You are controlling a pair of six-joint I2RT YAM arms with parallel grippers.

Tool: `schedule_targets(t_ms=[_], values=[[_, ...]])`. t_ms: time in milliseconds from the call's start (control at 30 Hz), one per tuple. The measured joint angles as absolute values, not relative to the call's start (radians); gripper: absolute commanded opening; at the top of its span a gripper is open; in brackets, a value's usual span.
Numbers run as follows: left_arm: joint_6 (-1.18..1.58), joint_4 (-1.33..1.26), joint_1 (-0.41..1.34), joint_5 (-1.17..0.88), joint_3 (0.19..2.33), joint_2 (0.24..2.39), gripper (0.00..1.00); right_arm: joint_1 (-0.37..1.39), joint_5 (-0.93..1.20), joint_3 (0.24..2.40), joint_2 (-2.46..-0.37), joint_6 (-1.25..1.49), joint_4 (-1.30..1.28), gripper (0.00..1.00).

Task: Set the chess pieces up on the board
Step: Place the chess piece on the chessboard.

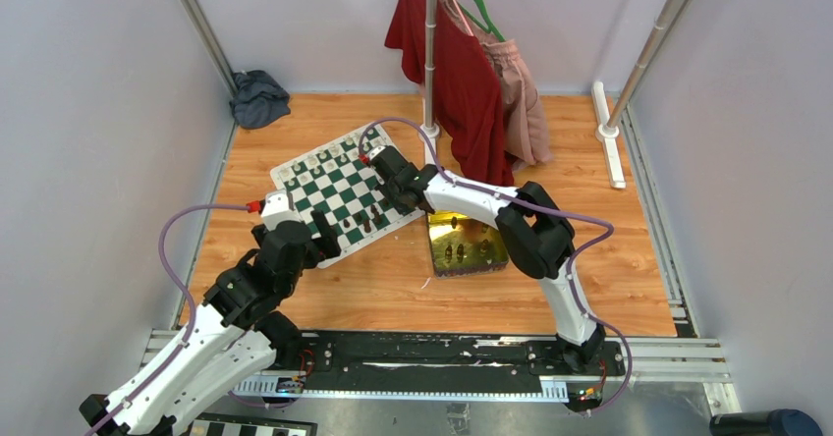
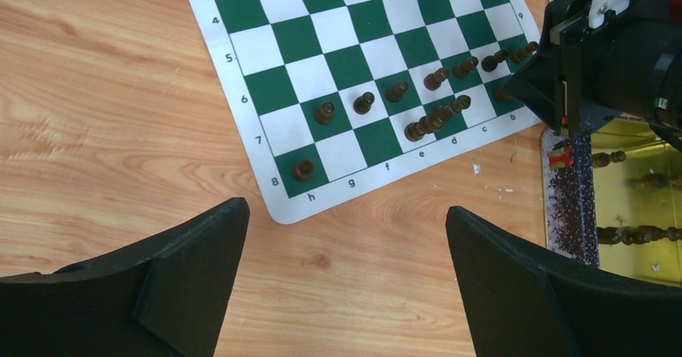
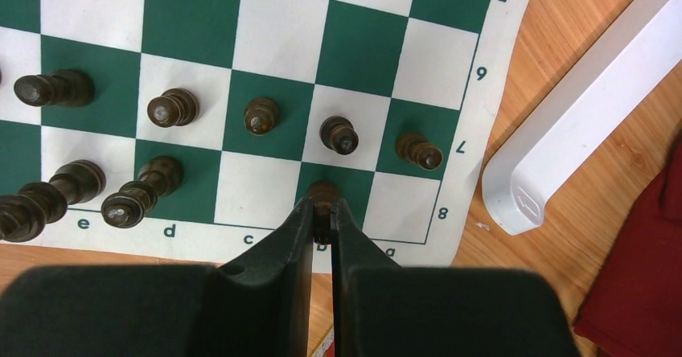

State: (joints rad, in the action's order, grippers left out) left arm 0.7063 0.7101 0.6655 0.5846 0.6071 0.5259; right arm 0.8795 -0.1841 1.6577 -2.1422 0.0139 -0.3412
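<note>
top: the left fingers [image 1: 324, 240] are hovering wide open off a corner of the board [image 1: 329, 176]. left wrist: only bare tabletop [image 2: 96, 92] is showing between them. right wrist: the right fingers [image 3: 301, 232] are pinching 1 dark chess piece [image 3: 322, 190], probably light and tippy, near its top on b8.

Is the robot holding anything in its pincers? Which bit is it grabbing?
The right pincer pinches a dark brown chess piece by its sides, just below its top. The left pincer is open, holding nothing.
</note>
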Motion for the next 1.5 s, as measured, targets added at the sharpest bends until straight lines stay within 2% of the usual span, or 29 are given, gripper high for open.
schedule_targets(t_ms=[167,600,800,1267,1500], values=[[0.706,0.705,0.665,0.585,0.607,0.530,1.00,0.879,-0.184,1.654,-2.142,0.013,-0.332,0.02],[0.702,0.696,0.665,0.584,0.607,0.548,1.00,0.879,-0.187,1.613,-2.133,0.007,-0.290,0.29],[0.702,0.691,0.665,0.582,0.607,0.549,1.00,0.879,-0.187,1.592,-2.133,0.006,-0.299,0.34],[0.702,0.690,0.665,0.570,0.607,0.564,1.00,0.879,-0.191,1.582,-2.114,0.007,-0.306,0.36],[0.702,0.685,0.665,0.567,0.607,0.585,1.00,0.879,-0.201,1.550,-2.054,0.006,-0.309,0.42]])
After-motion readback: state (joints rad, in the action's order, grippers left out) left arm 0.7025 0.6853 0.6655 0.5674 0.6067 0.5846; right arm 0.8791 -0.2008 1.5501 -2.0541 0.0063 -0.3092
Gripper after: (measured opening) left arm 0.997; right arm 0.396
